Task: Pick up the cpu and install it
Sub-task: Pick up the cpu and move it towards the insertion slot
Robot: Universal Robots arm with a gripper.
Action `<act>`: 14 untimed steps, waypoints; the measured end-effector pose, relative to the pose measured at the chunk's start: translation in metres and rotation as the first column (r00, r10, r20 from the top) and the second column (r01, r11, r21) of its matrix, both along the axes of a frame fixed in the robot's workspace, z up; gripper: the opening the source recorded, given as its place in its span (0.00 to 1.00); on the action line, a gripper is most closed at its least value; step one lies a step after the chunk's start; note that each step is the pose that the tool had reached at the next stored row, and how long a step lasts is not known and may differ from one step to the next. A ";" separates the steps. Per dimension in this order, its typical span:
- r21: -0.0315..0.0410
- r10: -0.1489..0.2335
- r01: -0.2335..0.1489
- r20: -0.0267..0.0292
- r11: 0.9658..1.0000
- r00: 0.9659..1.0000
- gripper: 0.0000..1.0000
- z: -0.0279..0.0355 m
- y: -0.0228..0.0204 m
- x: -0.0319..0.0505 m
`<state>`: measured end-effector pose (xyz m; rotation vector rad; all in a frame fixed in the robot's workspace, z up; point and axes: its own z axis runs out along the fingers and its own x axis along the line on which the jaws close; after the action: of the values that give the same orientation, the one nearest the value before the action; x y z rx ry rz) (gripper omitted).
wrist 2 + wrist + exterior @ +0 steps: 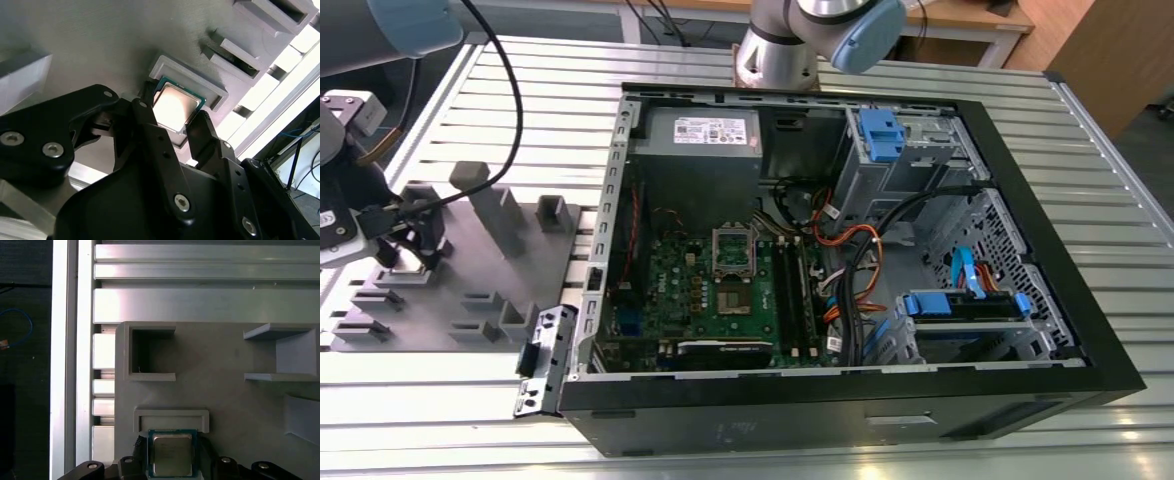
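The gripper (173, 116) is astride the cpu (176, 104); the grey fixture pocket (200, 82) lies just beyond its fingertips.

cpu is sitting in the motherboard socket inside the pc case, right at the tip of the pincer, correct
Not the socket. The cpu is right at the tip of the pincer, but it sits in a holder on the grey fixture tray, outside the pc case; both wrist views show it.

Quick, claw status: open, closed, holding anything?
Claw: astride the small square silver-topped cpu chip in its grey plastic holder; whether it is clamped on the chip cannot be told.
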<state>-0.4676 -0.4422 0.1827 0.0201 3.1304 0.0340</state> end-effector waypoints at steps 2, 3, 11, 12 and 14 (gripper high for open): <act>0.000 0.000 0.000 0.000 1.000 1.000 0.47 0.0001 0.0000 0.0000; 0.000 0.000 0.000 0.000 1.000 1.000 0.47 0.0001 0.0000 0.0000; 0.000 0.000 0.000 0.000 1.000 1.000 0.47 0.0000 0.0000 0.0002; 0.000 0.000 0.000 0.000 1.000 1.000 0.47 0.0001 0.0000 0.0002; 0.000 0.000 0.000 0.000 1.000 1.000 0.47 0.0029 0.0000 0.0003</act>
<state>-0.4673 -0.4422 0.1855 0.0200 3.1305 0.0339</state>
